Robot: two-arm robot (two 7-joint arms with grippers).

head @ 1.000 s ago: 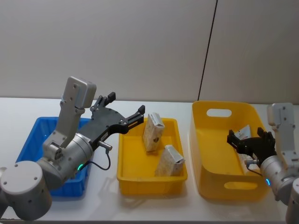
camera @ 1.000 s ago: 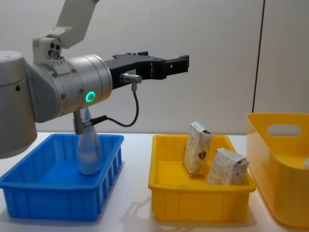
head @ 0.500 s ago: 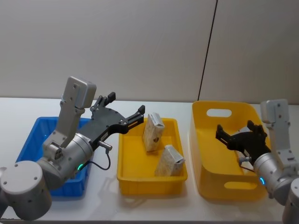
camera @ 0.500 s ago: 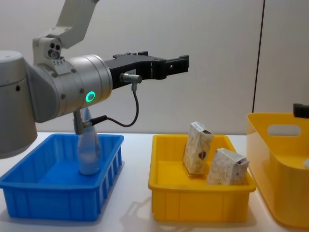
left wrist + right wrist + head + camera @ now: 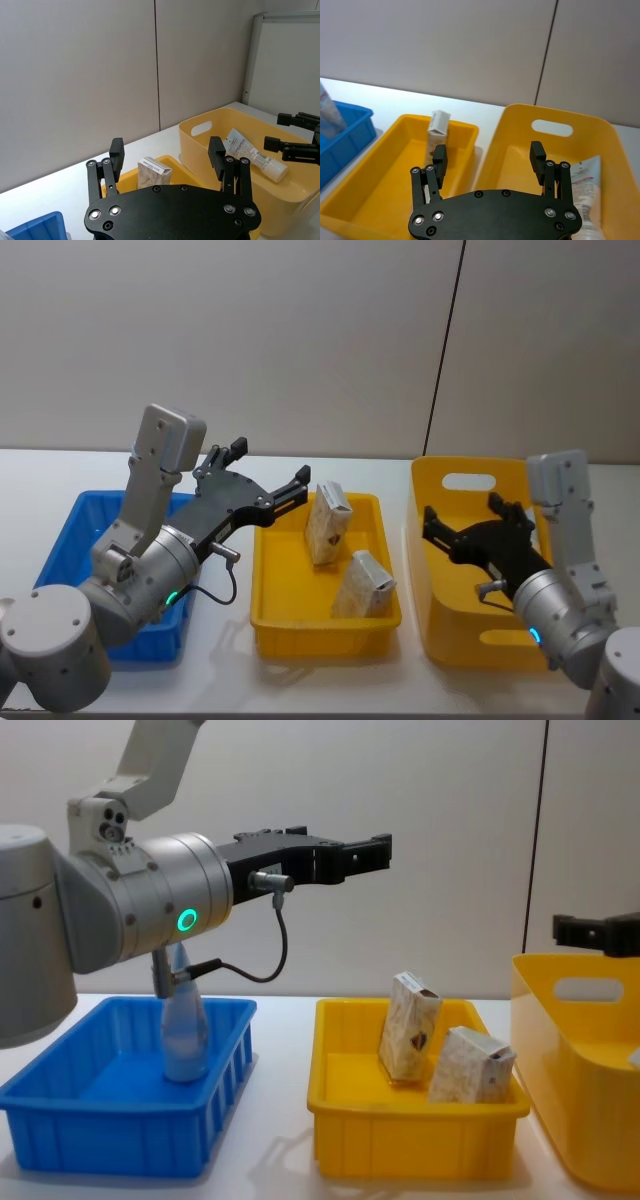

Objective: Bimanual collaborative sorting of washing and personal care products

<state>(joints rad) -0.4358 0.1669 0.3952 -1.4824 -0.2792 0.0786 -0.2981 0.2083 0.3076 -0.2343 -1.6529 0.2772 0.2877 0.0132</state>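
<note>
R claw spread; tube apart, prob. below; L claw aloft.

- The right claw, fingers spread apart, has moved from the right side of the deep yellow plastic bin to a spot over its left half, with the fingertips close to the bin's left wall.
- It has also risen. In the chest view it now juts in above the bin's rim.
- The right forearm has followed it over the bin's right half.
</note>
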